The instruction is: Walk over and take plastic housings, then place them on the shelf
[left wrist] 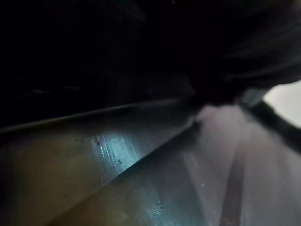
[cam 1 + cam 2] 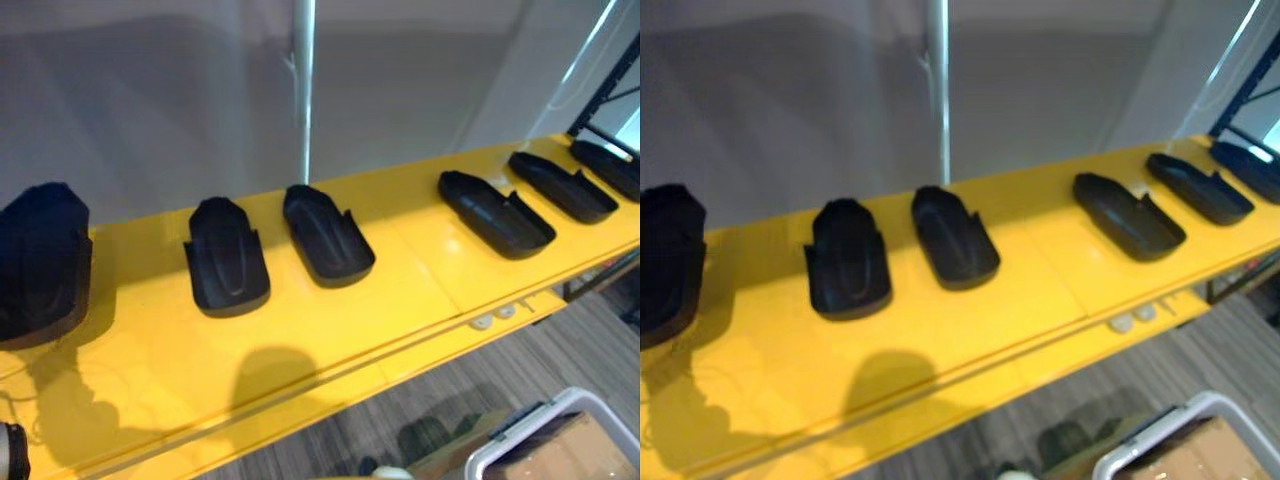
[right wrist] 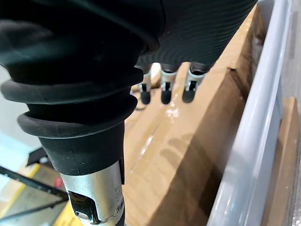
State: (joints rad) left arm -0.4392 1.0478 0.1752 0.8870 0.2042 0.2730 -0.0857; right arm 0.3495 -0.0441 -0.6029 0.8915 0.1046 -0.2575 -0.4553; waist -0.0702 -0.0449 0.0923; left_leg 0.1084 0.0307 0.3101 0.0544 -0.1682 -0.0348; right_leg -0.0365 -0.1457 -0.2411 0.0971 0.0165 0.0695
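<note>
Housings lie in a row on the shelf: likely light, stiff, slick shells, best pinched at a side wall. Right robot hand hangs slack, empty, over a box. I cannot tell the left robot hand's state.

We can read no text, label, number or sign on the black moulded plastic housings, on the glossy yellow shelf, or on the brown cardboard just beyond the right hand.
</note>
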